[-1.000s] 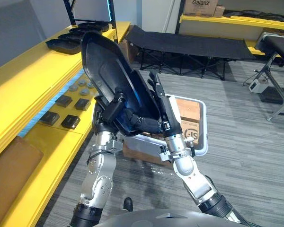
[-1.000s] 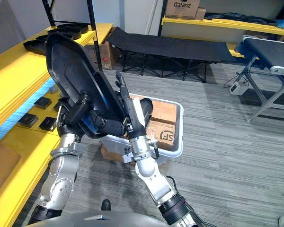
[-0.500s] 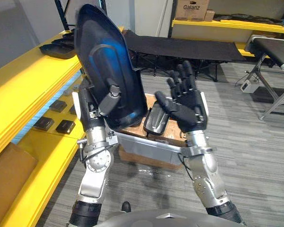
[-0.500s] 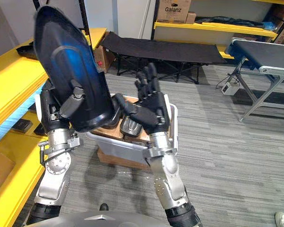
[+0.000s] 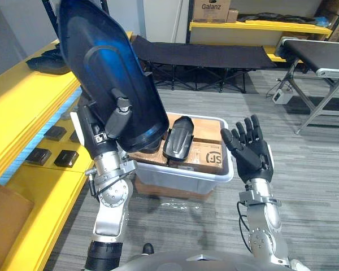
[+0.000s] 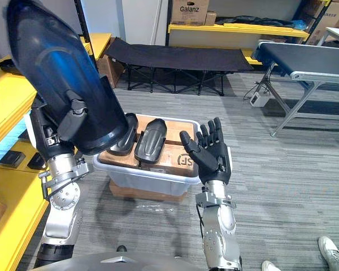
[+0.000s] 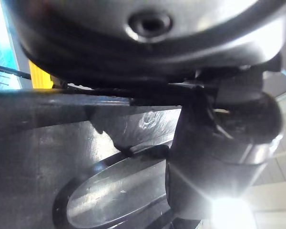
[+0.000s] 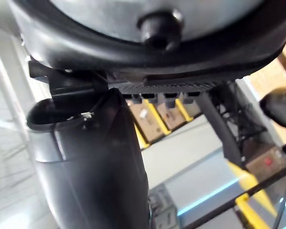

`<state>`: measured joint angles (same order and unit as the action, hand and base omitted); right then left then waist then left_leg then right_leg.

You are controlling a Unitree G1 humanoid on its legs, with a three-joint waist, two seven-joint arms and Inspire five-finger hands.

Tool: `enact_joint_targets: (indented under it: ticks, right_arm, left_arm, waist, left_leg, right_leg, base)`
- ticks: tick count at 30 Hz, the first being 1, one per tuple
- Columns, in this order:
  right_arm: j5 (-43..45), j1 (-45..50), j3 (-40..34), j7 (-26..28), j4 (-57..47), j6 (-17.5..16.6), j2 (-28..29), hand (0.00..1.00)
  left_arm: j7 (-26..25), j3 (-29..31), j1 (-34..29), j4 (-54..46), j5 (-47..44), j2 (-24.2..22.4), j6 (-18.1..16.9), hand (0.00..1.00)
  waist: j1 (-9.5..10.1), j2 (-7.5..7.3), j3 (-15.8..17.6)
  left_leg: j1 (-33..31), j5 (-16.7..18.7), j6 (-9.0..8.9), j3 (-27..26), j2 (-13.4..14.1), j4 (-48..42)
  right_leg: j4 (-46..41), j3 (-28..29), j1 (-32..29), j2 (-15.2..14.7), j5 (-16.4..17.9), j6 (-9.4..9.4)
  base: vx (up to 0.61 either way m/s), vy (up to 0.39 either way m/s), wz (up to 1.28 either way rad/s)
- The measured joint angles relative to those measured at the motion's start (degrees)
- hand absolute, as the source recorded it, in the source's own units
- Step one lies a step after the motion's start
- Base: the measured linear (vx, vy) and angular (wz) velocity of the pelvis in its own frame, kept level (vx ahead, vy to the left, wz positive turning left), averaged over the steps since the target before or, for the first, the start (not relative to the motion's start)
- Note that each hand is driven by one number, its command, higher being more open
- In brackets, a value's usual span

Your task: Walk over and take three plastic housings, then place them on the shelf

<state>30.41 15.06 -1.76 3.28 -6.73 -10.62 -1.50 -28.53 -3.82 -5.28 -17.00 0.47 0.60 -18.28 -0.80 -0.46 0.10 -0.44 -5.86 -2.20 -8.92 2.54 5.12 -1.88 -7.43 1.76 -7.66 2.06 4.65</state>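
Large housing, left eye view: a glossy black plastic shell (image 5: pixel 101 68), long and rounded, with a raised oval rib. It is held high and tilted over the bin's left end.
Left hand: (image 5: pixel 117 113) the thumb is clamped on the shell's face; the fingers are hidden behind it.
Right hand: (image 5: pixel 253 158) raised just beside the bin's right end, fingers straight and spread, empty.
Bin: a pale, smooth plastic tub (image 5: pixel 181 176) holding a cardboard box (image 5: pixel 206 153), with a small housing (image 5: pixel 178 138) lying on it — dark, narrow and domed.
Yellow shelf: (image 5: pixel 22 96) to the left, with small dark square parts (image 5: pixel 66 158) on its lower level.
Right eye view: a second small housing (image 6: pixel 127 141) lies just beside the first, and a person's shoe (image 6: pixel 329 249) is on the grey floor.
Left wrist view: the left thumb (image 7: pixel 219 157) is pressed on the shiny, scuffed shell.
Right wrist view: the right thumb (image 8: pixel 100 167) stands free — matte black and rounded.
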Motion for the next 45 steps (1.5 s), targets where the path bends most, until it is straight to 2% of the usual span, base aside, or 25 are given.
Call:
enact_joint_targets:
  ticks: [2, 3, 9, 12, 15, 20, 23, 25, 27, 30, 34, 38, 40, 43, 44, 45]
  right_arm:
    - [-4.08, 0.11, -0.04, -2.57, 1.73, 0.41, 0.07, 1.0]
    - [-7.61, 2.1, 0.03, -8.89, 4.35, 1.47, 1.84, 1.0]
    - [-7.6, 2.1, 0.0, -8.89, 4.35, 1.47, 1.83, 1.0]
    - [-7.55, 2.1, -0.81, -8.74, 4.35, 1.56, 1.82, 1.0]
    - [-7.49, 2.09, -3.55, -7.96, 4.35, 1.91, 1.82, 1.0]
    - [-6.42, 2.01, -5.64, -4.25, 4.08, 1.84, 1.83, 1.0]
    - [-7.38, 1.47, -4.25, -2.37, 3.83, 1.75, 1.84, 1.0]
    - [-7.67, 0.46, -1.42, -1.54, 3.76, 1.75, 1.79, 1.0]
    - [-12.24, -2.86, 2.96, -1.33, 3.76, 1.6, 1.32, 1.0]
    - [-14.61, -5.67, 5.82, -1.51, 3.8, 1.26, 0.58, 1.0]
    - [-17.38, -8.83, 8.11, -2.99, 4.15, 1.3, -1.22, 1.0]
    - [-18.2, -10.58, 9.22, -3.87, 4.15, 1.74, -1.97, 1.0]
    - [-18.22, -10.62, 9.33, -4.1, 4.16, 2.6, -2.45, 1.0]
    - [-18.22, -10.52, 8.45, -5.17, 4.07, 2.63, -3.38, 1.0]
    - [-18.23, -10.15, 7.36, -5.4, 4.07, 2.61, -3.93, 1.0]
    - [-18.27, -10.04, 6.64, -5.55, 4.08, 2.61, -4.37, 1.0]
  left_arm:
    - [-1.01, 1.0, -0.8, 0.0, -0.3, -0.5, -0.57, 0.0]
    - [-5.01, 4.12, -6.0, -0.01, 4.63, -1.92, -0.47, 0.0]
    - [-4.91, 4.04, -6.0, 0.0, 4.58, -1.93, -0.47, 0.0]
    - [-2.38, 3.79, -5.99, 0.0, 1.67, -1.92, -0.48, 0.0]
    - [1.66, 2.81, -5.99, 0.07, -5.06, -1.9, -0.49, 0.0]
    - [7.48, 2.41, -6.0, 0.34, -11.65, -1.86, -0.49, 0.0]
    - [10.05, 2.57, -6.11, 0.34, -12.06, -1.78, -0.49, 0.0]
    - [10.21, 3.44, -6.66, 0.32, -12.39, -1.8, -0.49, 0.0]
    - [10.18, 7.09, -7.99, -0.28, -12.83, -1.84, -0.49, 0.0]
    - [9.79, 10.45, -10.83, -3.4, -13.13, -1.99, -0.48, 0.0]
    - [9.66, 14.44, -13.91, -7.04, -13.5, -2.56, -0.49, 0.0]
    - [10.55, 15.49, -16.09, -8.66, -13.6, -2.63, -0.43, 0.0]
    - [12.74, 15.35, -16.67, -8.69, -13.58, -2.71, -0.34, 0.0]
    - [16.78, 14.79, -16.58, -8.63, -13.59, -2.6, -0.04, 0.0]
    - [18.71, 14.07, -16.56, -8.56, -13.95, -2.45, -0.01, 0.0]
    - [20.1, 12.99, -16.57, -8.52, -15.3, -2.28, -0.01, 0.0]
  waist:
    - [0.02, 0.06, 0.05]
    - [0.5, -0.82, 1.08]
    - [0.32, -0.8, 1.09]
    - [0.38, -0.75, 1.12]
    - [0.25, -0.68, 1.2]
    - [-0.06, -0.44, 1.34]
    - [0.16, -0.27, 1.37]
    - [0.64, -0.2, 1.37]
    - [1.31, 0.02, 1.32]
    - [3.9, 0.06, 1.36]
    - [5.92, 0.07, 1.36]
    - [6.89, 0.04, 1.39]
    - [6.95, -0.02, 1.49]
    - [5.25, 0.36, 2.75]
    - [5.29, 0.76, 3.01]
    - [5.51, 1.12, 3.25]
  left_leg:
    - [-0.08, 0.01, -0.02, 0.09, 0.02, 0.0]
    - [-0.59, 0.02, 0.03, 1.23, -0.01, -0.02]
    - [-0.59, 0.02, 0.03, 1.19, 0.01, -0.02]
    - [-0.57, 0.02, 0.03, 0.99, 0.04, -0.02]
    - [-0.57, 0.01, 0.04, 0.79, 0.06, -0.01]
    - [-0.67, -0.01, 0.03, 1.05, 0.07, 0.0]
    - [-1.22, -0.27, -0.06, 2.41, 0.03, 0.0]
    - [-1.2, -0.38, -0.23, 3.9, -0.05, 0.0]
    - [-2.17, -0.89, -0.56, 6.99, -0.19, 0.0]
    - [-3.28, -1.47, -0.59, 9.75, -0.46, -0.03]
    - [-3.24, -1.87, -0.09, 12.36, -1.31, -0.03]
    - [-3.43, -1.91, -0.4, 14.42, -1.88, -0.22]
    - [-4.42, -1.97, 0.08, 15.27, -2.31, -0.17]
    - [-6.94, -1.23, 1.63, 6.23, -0.4, -3.09]
    - [-7.04, -1.85, 2.43, 2.98, 0.17, -3.59]
    - [-6.64, -2.51, 2.33, 3.5, -0.26, -3.0]
  right_leg:
    - [0.02, -0.07, 0.01, 0.05, 0.02, -0.03]
    - [0.05, -0.83, 0.2, -0.1, 0.16, -0.09]
    - [0.02, -0.77, 0.15, -0.09, 0.16, -0.09]
    - [-0.07, -0.62, 0.14, -0.09, 0.14, -0.08]
    - [-0.19, -0.48, 0.31, -0.1, 0.0, 0.11]
    - [-0.21, -1.06, 0.43, -0.13, 0.0, 0.19]
    - [-0.14, -2.67, 0.61, -0.15, 0.01, 0.21]
    - [-0.11, -4.33, 1.52, -0.14, 0.32, 0.17]
    - [-0.09, -7.05, 2.26, -0.12, 0.95, 0.01]
    - [-0.12, -9.86, 2.72, -0.07, 1.56, -0.11]
    - [-0.2, -12.35, 4.24, -0.18, 2.27, -0.03]
    - [-0.95, -14.27, 5.04, -0.38, 3.27, -0.02]
    - [-1.34, -16.68, 5.56, -0.31, 3.7, -0.02]
    - [-1.47, -22.18, 7.44, -0.5, 3.88, 0.29]
    - [-2.61, -23.12, 7.71, -1.03, 4.67, 0.96]
    - [-4.37, -23.26, 7.63, -1.81, 6.09, 1.21]
  base:
    - [0.0, 0.0, 0.0]
    - [0.0, 0.0, 0.0]
    - [0.0, 0.0, 0.0]
    - [0.0, 0.0, 0.0]
    - [0.0, 0.0, 0.0]
    - [0.0, 0.0, 0.02]
    - [0.01, -0.005, 0.24]
    - [0.02, -0.02, 0.42]
    - [0.02, -0.03, 0.68]
    - [0.03, -0.034, 0.5]
    - [0.03, -0.034, 0.39]
    - [-0.01, -0.019, 0.31]
    - [-0.07, -0.03, 0.65]
    - [-0.06, -0.001, 0.93]
    - [-0.01, 0.044, 0.87]
    - [0.0, 0.049, 0.59]
